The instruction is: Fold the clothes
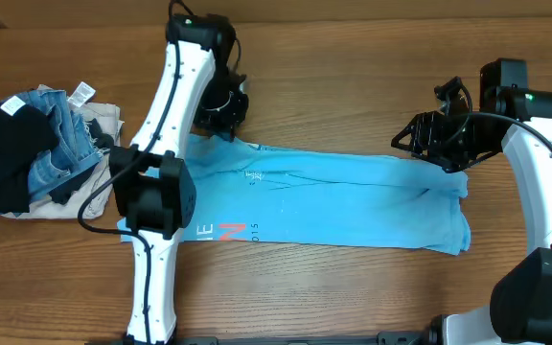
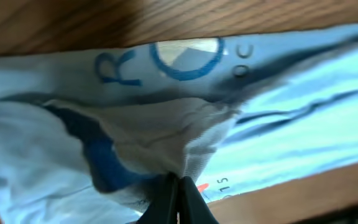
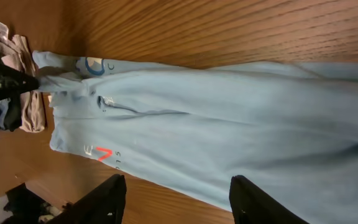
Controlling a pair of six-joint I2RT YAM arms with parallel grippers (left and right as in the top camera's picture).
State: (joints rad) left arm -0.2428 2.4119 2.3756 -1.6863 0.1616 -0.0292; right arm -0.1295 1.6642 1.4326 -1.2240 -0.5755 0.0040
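The clothes [image 1: 353, 206] are one light-blue T-shirt, lying as a long band across the wooden table, with white-and-red letters [image 1: 220, 231] at its near left edge. My left gripper [image 1: 224, 117] is at the shirt's far left corner. In the left wrist view it [image 2: 178, 186] is shut on a bunched fold of the shirt [image 2: 166, 137], lifted a little. My right gripper [image 1: 412, 140] hovers over the shirt's far right end. The right wrist view shows it [image 3: 179, 196] open, with nothing between its fingers.
A pile of other garments [image 1: 36, 144], with jeans, a black piece and a beige piece, lies at the table's left edge and also shows in the right wrist view [image 3: 8, 93]. Bare wood [image 1: 353, 77] runs behind and in front of the shirt.
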